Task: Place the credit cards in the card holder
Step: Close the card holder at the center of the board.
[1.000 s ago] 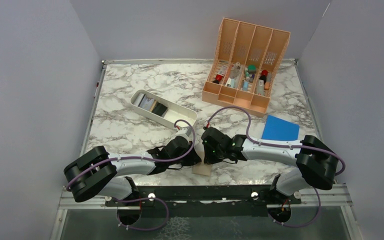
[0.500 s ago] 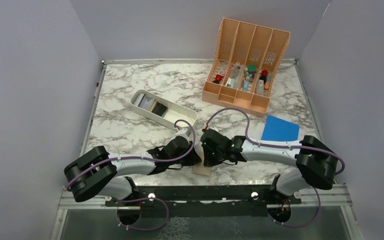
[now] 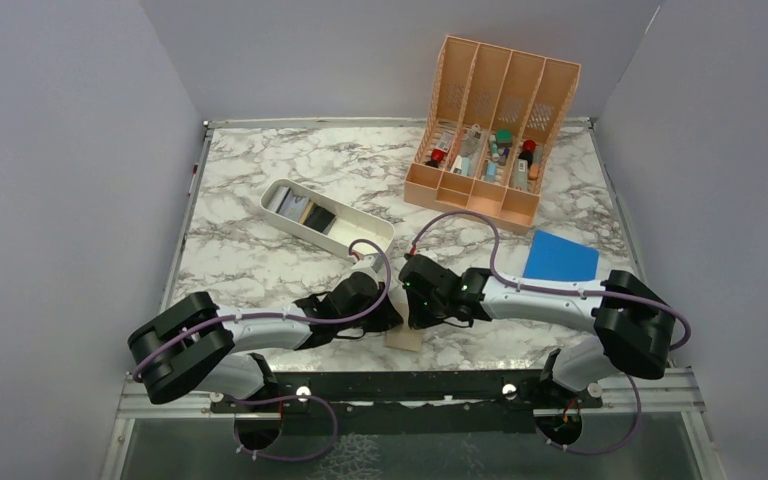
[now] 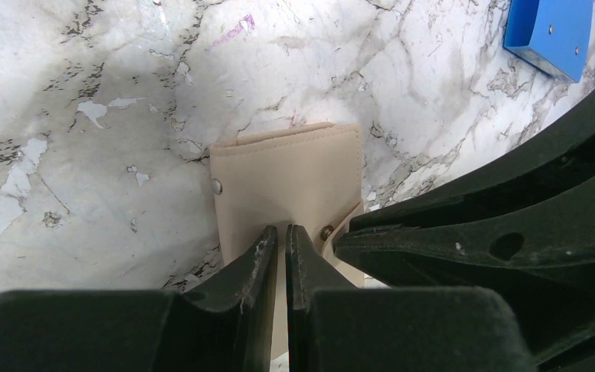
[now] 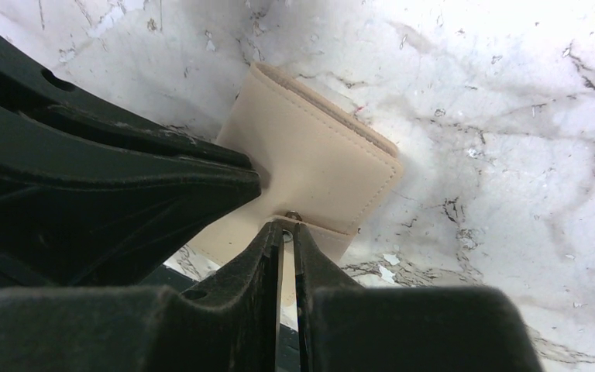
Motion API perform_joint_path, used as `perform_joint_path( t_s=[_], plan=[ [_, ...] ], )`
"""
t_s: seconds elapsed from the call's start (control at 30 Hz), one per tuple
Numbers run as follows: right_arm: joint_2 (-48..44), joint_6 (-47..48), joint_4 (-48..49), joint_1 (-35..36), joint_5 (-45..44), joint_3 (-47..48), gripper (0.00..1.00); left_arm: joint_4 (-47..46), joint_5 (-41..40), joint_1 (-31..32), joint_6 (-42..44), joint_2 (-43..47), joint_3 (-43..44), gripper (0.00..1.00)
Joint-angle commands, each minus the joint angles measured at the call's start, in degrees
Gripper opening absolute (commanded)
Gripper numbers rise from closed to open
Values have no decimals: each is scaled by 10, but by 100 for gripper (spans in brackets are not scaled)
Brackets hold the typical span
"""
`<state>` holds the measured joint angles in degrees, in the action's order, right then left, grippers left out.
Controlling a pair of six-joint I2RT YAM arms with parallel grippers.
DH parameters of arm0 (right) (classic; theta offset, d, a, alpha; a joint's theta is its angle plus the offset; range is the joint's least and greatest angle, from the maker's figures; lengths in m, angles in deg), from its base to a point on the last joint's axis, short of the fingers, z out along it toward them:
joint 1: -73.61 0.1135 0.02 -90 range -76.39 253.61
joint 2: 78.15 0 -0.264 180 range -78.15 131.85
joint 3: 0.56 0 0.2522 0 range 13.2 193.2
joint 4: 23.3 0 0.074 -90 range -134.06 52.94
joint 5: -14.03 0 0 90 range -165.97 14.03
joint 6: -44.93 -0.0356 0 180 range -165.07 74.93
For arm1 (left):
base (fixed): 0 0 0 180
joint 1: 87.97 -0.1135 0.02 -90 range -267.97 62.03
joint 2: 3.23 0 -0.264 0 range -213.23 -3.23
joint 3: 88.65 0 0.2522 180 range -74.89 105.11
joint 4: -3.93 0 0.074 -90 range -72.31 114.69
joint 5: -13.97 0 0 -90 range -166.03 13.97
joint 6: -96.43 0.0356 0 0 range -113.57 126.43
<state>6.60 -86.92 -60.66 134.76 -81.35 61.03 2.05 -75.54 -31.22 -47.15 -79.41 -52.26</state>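
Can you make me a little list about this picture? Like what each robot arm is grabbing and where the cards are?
Left tool: shut, pressing down on the card holder
Right tool: pinched shut on the card holder's edge
Card holder: tan, folded, on the marble table between the two arms
Credit cards: in the white tray, not in the holder yet
Also there: peach organizer, blue rectangle

I've got both arms low along the table's (image 3: pixel 250 200) near edge, left gripper (image 4: pixel 281 230) and right gripper (image 5: pixel 285 226) tip to tip, the left pressing down on the card holder (image 4: pixel 287 174) and the right pinching it.
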Motion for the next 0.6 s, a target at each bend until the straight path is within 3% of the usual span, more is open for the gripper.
perform_joint_path(
  t_s=[0.0,0.57],
  plan=[
    [10,8,-8,3,-21,14,15,13,-5,7,1,-12,-13,13],
    [-24,8,-17,4,-9,16,15,22,-8,7,2,1,-10,13]
  ],
)
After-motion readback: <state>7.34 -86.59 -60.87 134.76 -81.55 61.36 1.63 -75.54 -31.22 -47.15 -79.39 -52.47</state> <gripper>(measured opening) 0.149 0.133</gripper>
